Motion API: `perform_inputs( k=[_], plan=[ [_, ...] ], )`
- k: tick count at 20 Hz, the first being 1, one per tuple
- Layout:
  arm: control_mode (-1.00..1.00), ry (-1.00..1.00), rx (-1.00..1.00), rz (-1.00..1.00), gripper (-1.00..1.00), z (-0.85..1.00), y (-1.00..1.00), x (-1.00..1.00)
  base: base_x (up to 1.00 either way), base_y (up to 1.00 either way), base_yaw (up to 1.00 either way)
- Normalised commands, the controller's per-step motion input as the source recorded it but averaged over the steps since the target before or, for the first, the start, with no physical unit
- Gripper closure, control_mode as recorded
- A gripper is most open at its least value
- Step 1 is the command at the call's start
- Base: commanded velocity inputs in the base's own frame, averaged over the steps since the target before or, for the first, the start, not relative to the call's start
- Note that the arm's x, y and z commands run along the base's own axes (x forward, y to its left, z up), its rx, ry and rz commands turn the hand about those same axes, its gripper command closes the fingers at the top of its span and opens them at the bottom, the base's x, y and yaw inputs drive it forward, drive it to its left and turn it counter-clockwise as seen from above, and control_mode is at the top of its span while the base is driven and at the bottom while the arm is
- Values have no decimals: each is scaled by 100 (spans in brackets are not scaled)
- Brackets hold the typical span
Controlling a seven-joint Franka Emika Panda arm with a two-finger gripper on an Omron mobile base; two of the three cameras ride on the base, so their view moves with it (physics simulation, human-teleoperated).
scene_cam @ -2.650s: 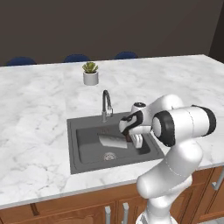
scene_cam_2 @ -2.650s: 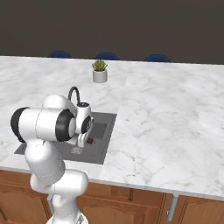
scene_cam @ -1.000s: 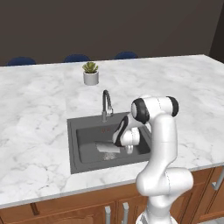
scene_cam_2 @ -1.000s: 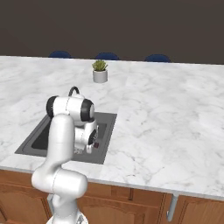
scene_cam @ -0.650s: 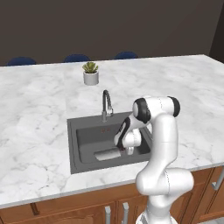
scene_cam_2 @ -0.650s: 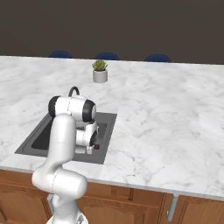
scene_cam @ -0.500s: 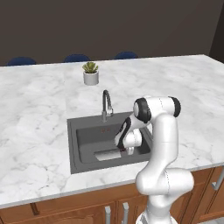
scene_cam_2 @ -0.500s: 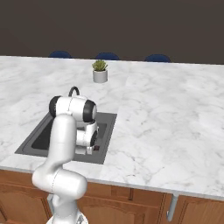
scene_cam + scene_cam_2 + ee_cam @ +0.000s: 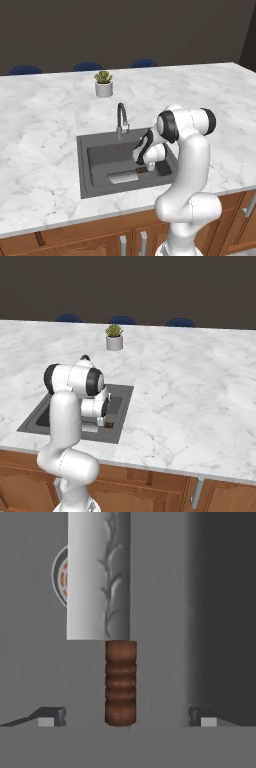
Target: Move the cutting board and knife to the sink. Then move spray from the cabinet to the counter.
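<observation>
One knife; one sink; one faucet; one potted plant; seemingly three blue chairs.

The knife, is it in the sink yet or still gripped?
In the sink, released. The knife lies flat on the sink floor, and the gripper fingertips stand wide apart, clear of its handle.

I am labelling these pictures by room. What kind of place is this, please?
Most likely a kitchen: a white marble counter over wooden drawers, a dark sink with a faucet, and a knife lying in the basin.
</observation>
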Motion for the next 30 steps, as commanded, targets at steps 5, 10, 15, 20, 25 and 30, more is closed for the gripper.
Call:
perform_inputs(
  k=[5, 10, 15, 20, 25, 30],
  plan=[
    [-100, 0, -1, 0, -100, 100, 0, -37, 0, 0, 0],
    [-100, 0, 0, 0, -100, 100, 0, -61, 0, 0, 0],
    [-100, 0, 0, 0, -100, 100, 0, -78, 0, 0, 0],
    [-100, 3, 0, -10, -100, 100, 0, -70, 0, 0, 0],
    [-100, 13, 0, -31, -100, 100, 0, -78, 0, 0, 0],
    [-100, 7, 2, -53, -100, 80, -3, -72, 0, 0, 0]
  ],
)
